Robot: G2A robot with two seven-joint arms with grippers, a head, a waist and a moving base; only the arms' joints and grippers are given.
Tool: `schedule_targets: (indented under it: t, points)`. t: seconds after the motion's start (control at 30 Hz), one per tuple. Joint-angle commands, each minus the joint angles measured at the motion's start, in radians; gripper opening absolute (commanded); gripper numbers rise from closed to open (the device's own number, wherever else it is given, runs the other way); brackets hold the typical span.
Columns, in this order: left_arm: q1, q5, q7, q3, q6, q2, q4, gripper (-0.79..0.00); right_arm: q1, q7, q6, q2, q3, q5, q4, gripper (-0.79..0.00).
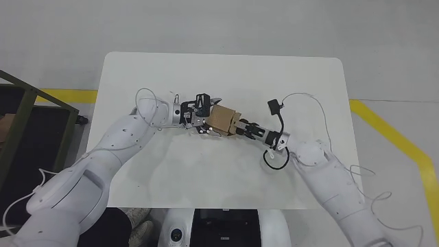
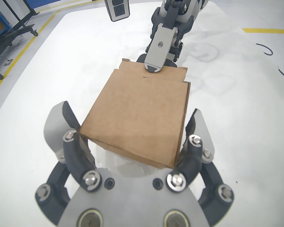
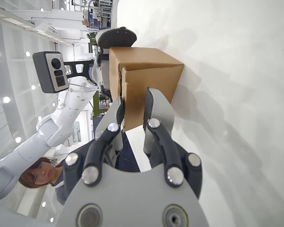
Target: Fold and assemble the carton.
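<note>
A small brown carton (image 1: 223,119) is held just above the middle of the white table, between my two grippers. In the left wrist view the carton (image 2: 137,114) sits between the widely spread fingers of my left gripper (image 2: 130,116), and both pads touch its near corners. My right gripper (image 3: 135,101) is part shut on a flap at the opposite end of the carton (image 3: 151,76). One of its fingers (image 2: 156,57) lies on the carton's outer face and the other is under the flap. In the top view the left gripper (image 1: 205,114) and right gripper (image 1: 239,125) flank the carton.
The white table (image 1: 171,75) has bare surface all around the carton. A black cable (image 1: 278,110) loops off the right arm. A dark rack (image 1: 20,123) stands on the floor beyond the table's left edge, by the yellow floor tape (image 1: 391,127).
</note>
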State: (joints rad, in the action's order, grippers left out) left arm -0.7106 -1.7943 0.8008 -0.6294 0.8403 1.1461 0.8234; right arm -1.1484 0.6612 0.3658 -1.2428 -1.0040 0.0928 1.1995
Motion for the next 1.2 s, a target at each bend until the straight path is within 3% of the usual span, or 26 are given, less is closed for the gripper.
schedule_targets:
  t: [0.0, 0.6, 1.17]
  points:
    - [-0.002, 0.000, 0.003, -0.003, -0.001, -0.002, 0.001, 0.000, -0.001, -0.005, -0.006, 0.000, -0.001, -0.006, 0.005, -0.643]
    - [-0.008, 0.001, -0.003, -0.009, 0.002, -0.008, 0.022, 0.000, -0.025, -0.049, -0.131, 0.008, -0.007, -0.132, 0.130, -0.671]
    - [-0.002, 0.005, 0.001, -0.002, 0.010, -0.003, 0.010, 0.000, -0.049, -0.081, -0.241, 0.013, -0.010, -0.237, 0.242, -0.570]
